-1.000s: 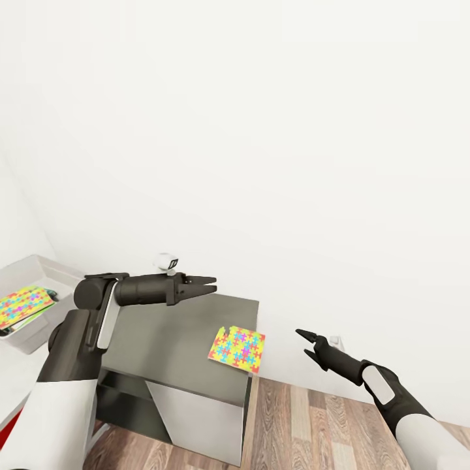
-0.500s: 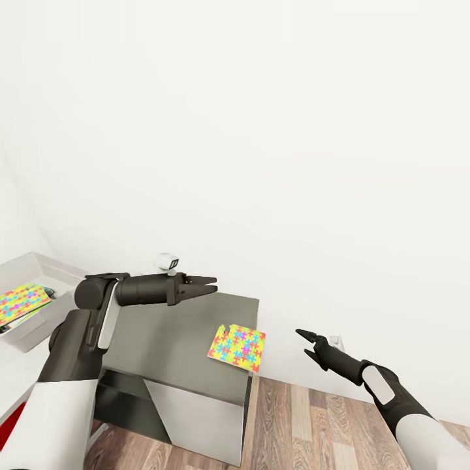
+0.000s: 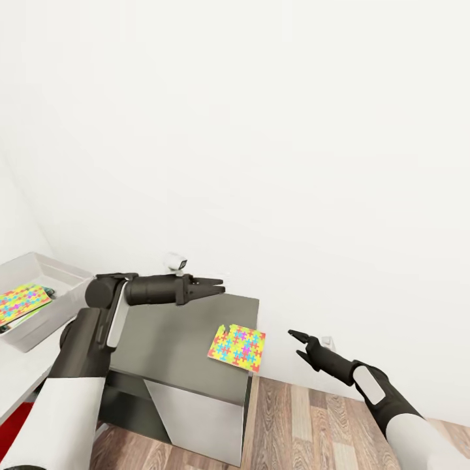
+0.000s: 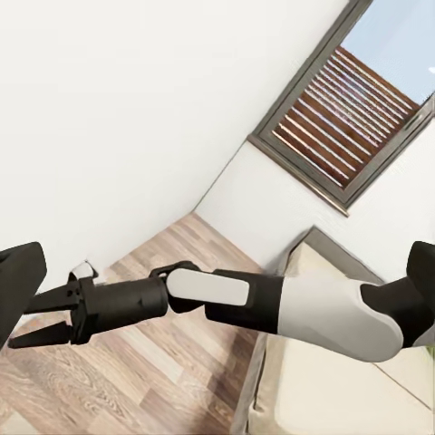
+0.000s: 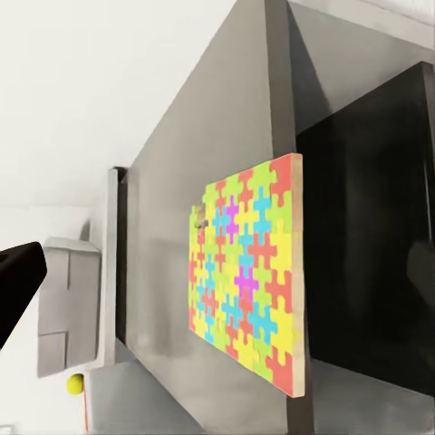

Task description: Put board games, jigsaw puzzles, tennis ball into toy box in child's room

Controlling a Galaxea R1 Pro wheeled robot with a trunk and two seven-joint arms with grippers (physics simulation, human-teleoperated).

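- Two jigsaw puzzles show in the head view. One jigsaw puzzle lies flat near the front right corner of the dark grey cabinet top; the second jigsaw puzzle lies inside the toy box, atop other flat items I cannot make out.
- In the right wrist view the first puzzle reaches the cabinet top's edge, one side about flush with it.
- One toy box, a light grey bin with flared sides, stands on the pale counter at the left, beside the cabinet.
- One tennis ball, small and yellow-green, shows in the right wrist view below the far end of the cabinet; what it rests on I cannot tell.
- The left gripper hangs in the air over the back of the cabinet top, pointing right, its fingers slightly apart and holding nothing.
- The right gripper hovers over the wood plank floor to the right of the cabinet, near the puzzle but apart from it, its fingers spread and empty; the left wrist view shows the same.
- One window with brown slats and a beige bed show in the left wrist view.
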